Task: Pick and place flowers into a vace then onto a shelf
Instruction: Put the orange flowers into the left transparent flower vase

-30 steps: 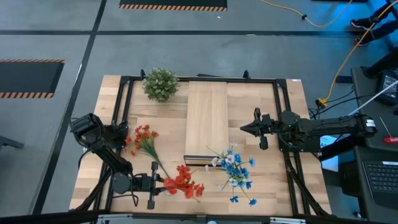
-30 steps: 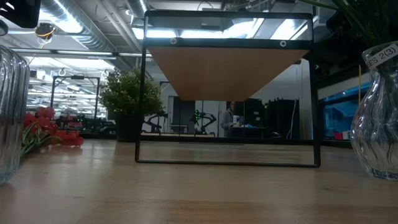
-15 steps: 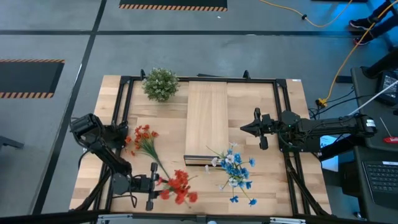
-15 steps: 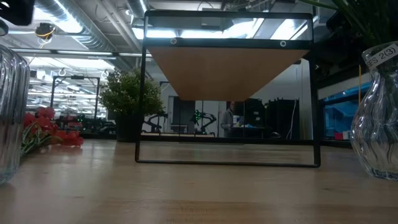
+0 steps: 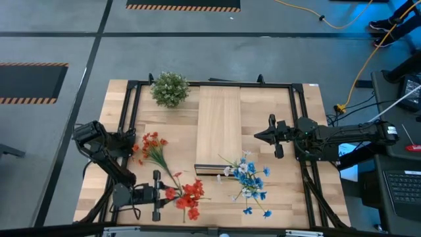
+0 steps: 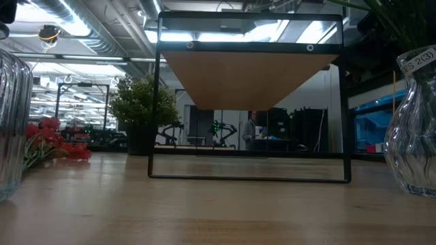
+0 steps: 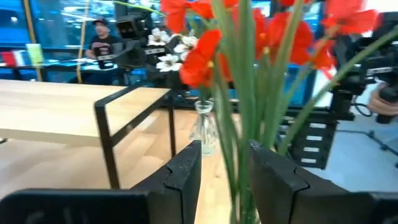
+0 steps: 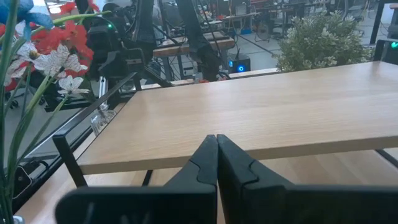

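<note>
Currently we list the left gripper (image 5: 162,195) at the bench's (image 5: 293,191) near edge, jaws part open around red flowers' (image 5: 187,196) green stems, and the right gripper (image 5: 258,136) beside the shelf (image 5: 218,125), jaws closed, empty.

White tag (image 6: 414,62) on glass vase neck (image 6: 413,146), partly legible, reads "S 2(3)"
</note>
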{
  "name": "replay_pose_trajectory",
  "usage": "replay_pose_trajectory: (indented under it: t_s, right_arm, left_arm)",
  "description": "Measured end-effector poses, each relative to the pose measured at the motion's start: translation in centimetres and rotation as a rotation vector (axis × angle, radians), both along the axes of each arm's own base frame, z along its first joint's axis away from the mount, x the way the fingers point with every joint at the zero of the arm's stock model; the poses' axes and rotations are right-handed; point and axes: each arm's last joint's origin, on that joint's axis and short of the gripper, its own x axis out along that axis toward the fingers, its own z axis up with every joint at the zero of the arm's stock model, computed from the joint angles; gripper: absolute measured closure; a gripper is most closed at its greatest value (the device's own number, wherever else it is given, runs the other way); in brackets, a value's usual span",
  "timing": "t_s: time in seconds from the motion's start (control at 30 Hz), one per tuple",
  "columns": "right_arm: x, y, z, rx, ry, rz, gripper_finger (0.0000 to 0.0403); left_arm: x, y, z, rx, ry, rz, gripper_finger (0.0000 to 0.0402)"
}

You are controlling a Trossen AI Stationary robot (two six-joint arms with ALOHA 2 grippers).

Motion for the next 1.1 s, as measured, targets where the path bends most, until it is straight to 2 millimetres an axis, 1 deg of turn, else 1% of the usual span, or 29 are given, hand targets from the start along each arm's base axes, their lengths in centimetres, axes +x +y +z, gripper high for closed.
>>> replay_pose_trajectory:
  t_s: [0.17,0.3,0.47,0.5,0.7,0.9,1.0,1.1]
  right_arm:
    - [0.0,0.0,0.0,0.013,0.001,0.0,0.0402]
    - [0.0,0.0,0.0,0.012,0.001,0.0,0.0402]
    - [0.0,0.0,0.0,0.011,0.002,0.0,0.0402]
    - [0.0,0.0,0.0,0.01,0.002,0.0,0.0402]
    - [0.0,0.0,-0.1,0.006,0.006,0.0,0.0402]
    - [0.0,0.0,-0.2,-0.009,0.019,0.001,0.0402]
    - [0.0,0.0,-0.3,-0.015,0.035,0.001,0.0402]
    - [0.0,0.0,-0.3,-0.015,0.036,0.001,0.0402]
  left_arm:
    - [-0.4,0.1,0.4,-0.015,-0.001,0.066,0.0283]
    - [-1.3,0.0,1.2,-0.015,0.0,0.127,0.0283]
    - [-2.1,0.3,1.9,-0.082,0.002,0.283,0.0283]
    - [-2.2,0.5,2.0,-0.094,0.001,0.309,0.0283]
    - [-1.6,1.3,3.2,-0.119,-0.01,0.335,0.0283]
    - [-0.5,2.5,4.7,-0.027,0.0,0.325,0.0283]
    - [0.1,3.3,5.7,0.093,0.018,0.312,0.0283]
    - [0.6,4.4,6.7,0.195,0.051,0.364,0.0283]
